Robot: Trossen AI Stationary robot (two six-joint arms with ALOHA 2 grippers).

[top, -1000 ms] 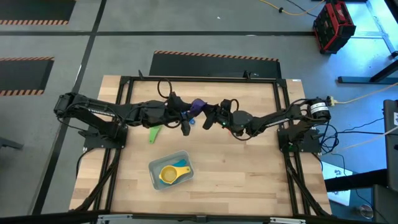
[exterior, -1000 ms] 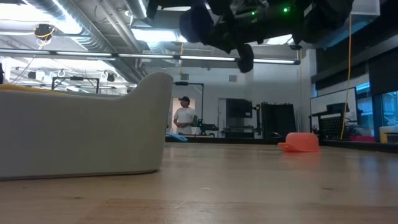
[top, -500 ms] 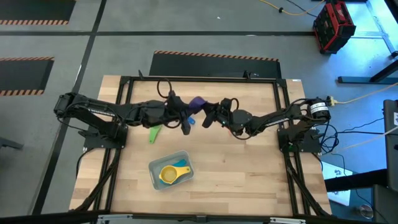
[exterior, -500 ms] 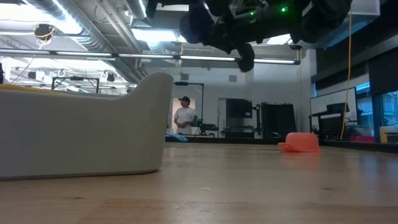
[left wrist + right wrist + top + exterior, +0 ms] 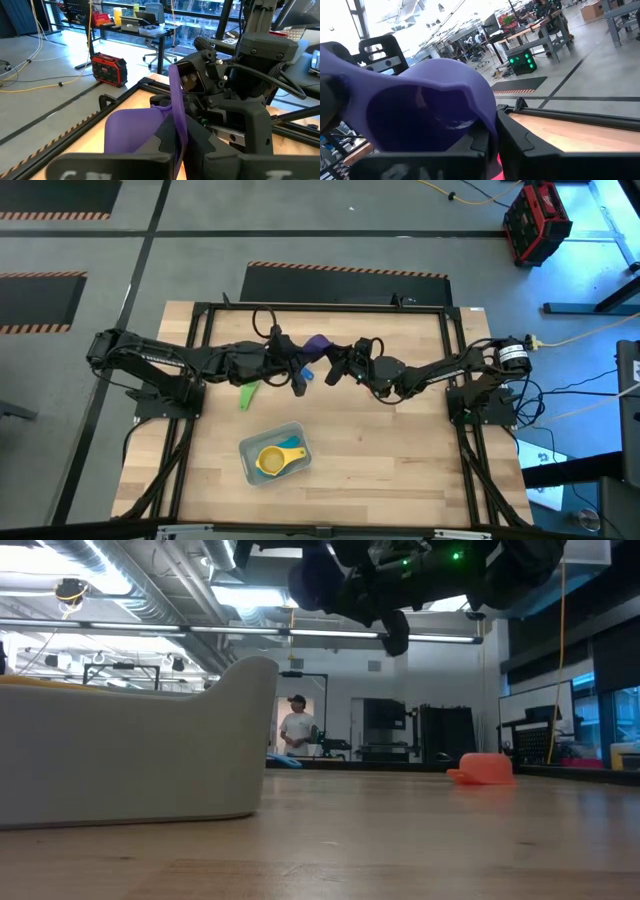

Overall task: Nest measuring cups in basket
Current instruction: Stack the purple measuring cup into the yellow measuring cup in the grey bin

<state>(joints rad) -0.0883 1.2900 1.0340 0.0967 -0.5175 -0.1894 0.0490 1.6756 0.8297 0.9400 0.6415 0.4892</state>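
Nearest you, the basket (image 5: 272, 454) sits on the table (image 5: 400, 470) toward its near edge, a little left of centre. It is a pale, rounded-corner bin, turned slightly askew. Inside it a yellow measuring cup (image 5: 270, 461) lies with a teal measuring cup (image 5: 293, 446) tucked against it, at the basket's right side. In the low view the basket's wall fills the left side and hides its contents.

Farther in, a green measuring cup (image 5: 248, 394) lies on the wood just beside the left arm. Near it, under the left gripper, a bit of blue (image 5: 308, 375) shows; you cannot tell its shape there. An orange measuring cup (image 5: 483, 768) rests mouth down on the table, seen clearly only in the low view.

Above the table's middle both grippers meet on the purple measuring cup (image 5: 316, 346). Your left gripper (image 5: 179, 150) is clamped on its flat handle, the strip standing upright between the fingers. Your right gripper (image 5: 492, 142) is pinched together on the rim of its bowl, whose hollow faces that wrist camera. From above, the arms cover most of the cup. In the low view it is raised clear of the wood.

The near right corner and the far edge of the table lie bare. A person (image 5: 296, 727) stands far back in the room.
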